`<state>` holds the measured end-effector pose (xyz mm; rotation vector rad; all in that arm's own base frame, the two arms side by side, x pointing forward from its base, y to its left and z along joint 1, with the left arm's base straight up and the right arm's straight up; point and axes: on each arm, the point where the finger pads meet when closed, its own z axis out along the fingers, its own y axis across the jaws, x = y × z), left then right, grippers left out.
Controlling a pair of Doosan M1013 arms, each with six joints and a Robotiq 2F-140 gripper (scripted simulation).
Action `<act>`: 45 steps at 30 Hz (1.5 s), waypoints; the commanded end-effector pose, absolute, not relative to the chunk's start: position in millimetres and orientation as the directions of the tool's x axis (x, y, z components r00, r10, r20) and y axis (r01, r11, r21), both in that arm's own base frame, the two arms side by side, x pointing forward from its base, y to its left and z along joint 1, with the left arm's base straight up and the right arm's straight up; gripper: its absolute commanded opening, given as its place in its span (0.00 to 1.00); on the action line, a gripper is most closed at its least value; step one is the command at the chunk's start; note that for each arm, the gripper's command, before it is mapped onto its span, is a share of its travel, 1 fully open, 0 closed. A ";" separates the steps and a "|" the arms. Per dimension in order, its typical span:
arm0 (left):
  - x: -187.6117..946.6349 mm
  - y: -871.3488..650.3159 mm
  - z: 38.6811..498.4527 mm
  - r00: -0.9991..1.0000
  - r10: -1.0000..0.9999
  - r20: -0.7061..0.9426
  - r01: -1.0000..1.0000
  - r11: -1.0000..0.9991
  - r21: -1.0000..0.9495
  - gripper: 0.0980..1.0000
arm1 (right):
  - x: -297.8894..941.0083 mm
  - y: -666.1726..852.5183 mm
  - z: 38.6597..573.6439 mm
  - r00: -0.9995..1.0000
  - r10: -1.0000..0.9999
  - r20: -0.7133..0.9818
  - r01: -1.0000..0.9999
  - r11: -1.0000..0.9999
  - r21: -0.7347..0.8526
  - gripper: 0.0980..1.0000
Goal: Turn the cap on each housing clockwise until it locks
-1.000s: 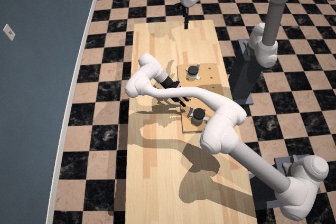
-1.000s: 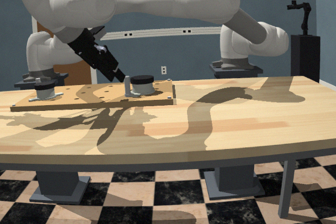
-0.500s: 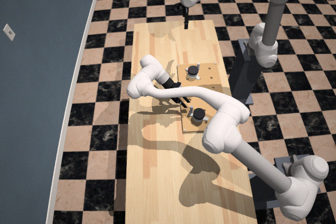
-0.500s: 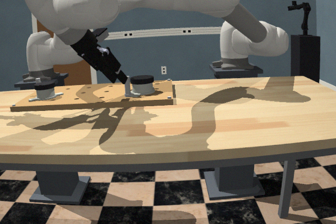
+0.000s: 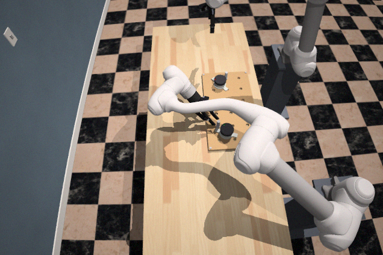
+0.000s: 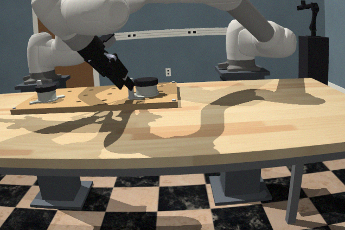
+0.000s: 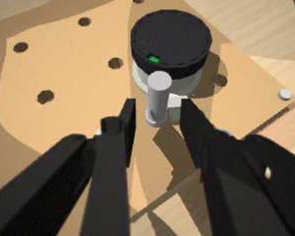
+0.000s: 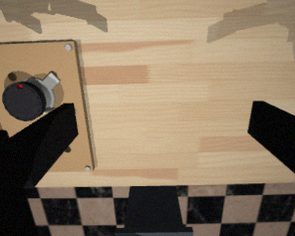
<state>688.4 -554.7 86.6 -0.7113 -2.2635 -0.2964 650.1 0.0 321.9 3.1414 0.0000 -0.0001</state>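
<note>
One black cap [image 5: 226, 129] [image 6: 145, 81] [image 7: 170, 36] with a green mark sits on an upright pale housing [image 6: 146, 90] [image 7: 191, 83]. A grey post [image 6: 131, 93] [image 7: 158, 94] stands beside it. My left gripper [image 5: 215, 121] [image 6: 130, 84] [image 7: 157, 113] is partly open, its fingertips on either side of the post in the left wrist view; contact is not visible. Another black cap [image 5: 220, 80] [image 6: 45, 88] [image 8: 24, 103] with a red mark sits on the other upright housing [image 6: 46, 96] [image 8: 49, 94]. My right gripper [image 5: 212, 31] [image 8: 162, 118] is wide open and empty, beyond the board.
Both housings stand on a wooden board [image 6: 97, 107] [image 8: 70, 64] with several holes and small corner studs. The board lies on the long table [image 5: 185, 215] [image 6: 250, 138]. The left arm [image 5: 216, 106] reaches across the board. A second grey post [image 5: 226, 74] stands beside the red-marked cap.
</note>
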 end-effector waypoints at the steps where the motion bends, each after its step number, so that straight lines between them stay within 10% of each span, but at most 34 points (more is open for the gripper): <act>1: 684.5 -551.7 83.1 -0.580 0.405 0.707 0.573 0.820 0.000 0.27 | 650.2 0.1 322.6 1.000 0.000 0.001 0.000 -1.000 0.000 1.00; 29: 675.8 -545.4 72.7 -0.581 0.407 0.705 0.574 0.819 0.000 0.27 | 650.2 0.1 322.6 1.000 0.000 0.001 0.000 -1.000 0.000 1.00; 30: 675.8 -545.4 72.9 -0.581 0.407 0.705 0.574 0.819 0.000 0.00 | 650.2 0.1 322.6 1.000 0.000 0.001 0.000 -1.000 0.000 1.00; 45: 675.8 -545.4 72.9 -0.581 0.407 0.705 0.574 0.819 0.000 0.00 | 650.2 0.1 322.6 1.000 0.000 0.001 0.000 -1.000 0.000 1.00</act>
